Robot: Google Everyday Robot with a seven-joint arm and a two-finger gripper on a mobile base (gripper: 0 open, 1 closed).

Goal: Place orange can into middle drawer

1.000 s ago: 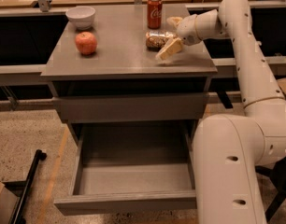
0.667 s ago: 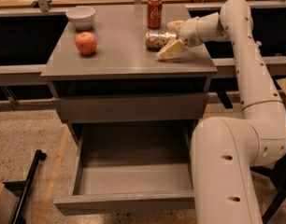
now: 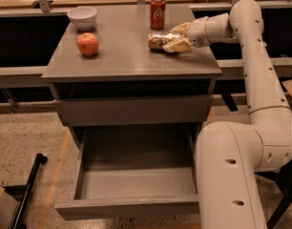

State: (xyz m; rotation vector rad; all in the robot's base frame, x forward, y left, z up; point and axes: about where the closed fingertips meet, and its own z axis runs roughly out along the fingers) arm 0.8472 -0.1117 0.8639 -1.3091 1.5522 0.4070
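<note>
- Where is the orange can (image 3: 159,40)?
- It lies on its side on the table (image 3: 122,61), near the right edge. A red cola can (image 3: 158,12) stands just behind it.
- And the hand (image 3: 170,39)?
- It reaches in from the right. It is closing around the right end of the orange can.
- Is the middle drawer (image 3: 136,182) open?
- Yes, it is pulled out below the table top, well apart from the can.
- What else is on top?
- A red apple (image 3: 88,44) and a white bowl (image 3: 82,17) on the left.
</note>
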